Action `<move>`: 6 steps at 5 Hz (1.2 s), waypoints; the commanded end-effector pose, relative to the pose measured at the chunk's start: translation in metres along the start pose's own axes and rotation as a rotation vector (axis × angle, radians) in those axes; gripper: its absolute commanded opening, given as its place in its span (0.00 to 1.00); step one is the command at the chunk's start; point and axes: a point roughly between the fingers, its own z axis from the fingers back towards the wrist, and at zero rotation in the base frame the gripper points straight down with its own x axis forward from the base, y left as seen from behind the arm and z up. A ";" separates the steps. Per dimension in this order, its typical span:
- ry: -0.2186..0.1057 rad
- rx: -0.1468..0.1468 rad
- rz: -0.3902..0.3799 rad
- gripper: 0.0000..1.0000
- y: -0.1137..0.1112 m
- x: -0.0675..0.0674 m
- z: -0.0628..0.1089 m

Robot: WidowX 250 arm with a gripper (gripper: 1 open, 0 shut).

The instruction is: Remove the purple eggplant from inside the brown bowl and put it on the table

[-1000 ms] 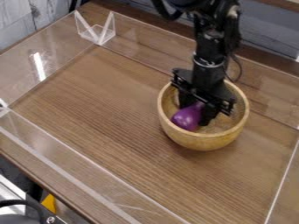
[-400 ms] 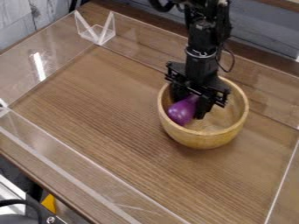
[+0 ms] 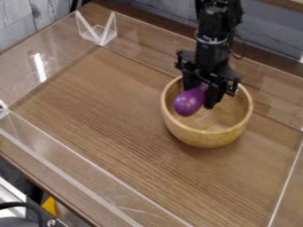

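Note:
The purple eggplant (image 3: pixel 187 103) hangs at the level of the brown bowl's rim, over the bowl's left side. My gripper (image 3: pixel 196 96) points straight down and is shut on the eggplant from above. The brown bowl (image 3: pixel 225 131) is a round light-tan wooden bowl standing on the table (image 3: pixel 106 115) right of centre. The bowl's inside shows nothing else. The eggplant's stem tip is hidden behind the black fingers.
Clear acrylic walls (image 3: pixel 48 62) edge the wood-grain tabletop on the left, back and front. A folded clear acrylic piece (image 3: pixel 95 28) stands at the back left corner. The black arm reaches down from the top of the view.
The gripper has risen with the eggplant, lifting it from the bowl's bottom up to rim level. The bowl has shifted slightly toward the back.

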 end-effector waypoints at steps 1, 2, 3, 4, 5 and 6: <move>-0.059 0.006 0.042 0.00 0.015 0.013 0.013; -0.059 0.007 0.083 0.00 0.027 0.015 0.009; -0.058 0.004 0.075 0.00 0.023 0.010 0.012; -0.057 0.000 0.065 0.00 0.019 0.005 0.013; -0.056 -0.005 0.045 0.00 0.015 0.006 0.028; -0.056 -0.009 0.023 0.00 0.010 0.007 0.042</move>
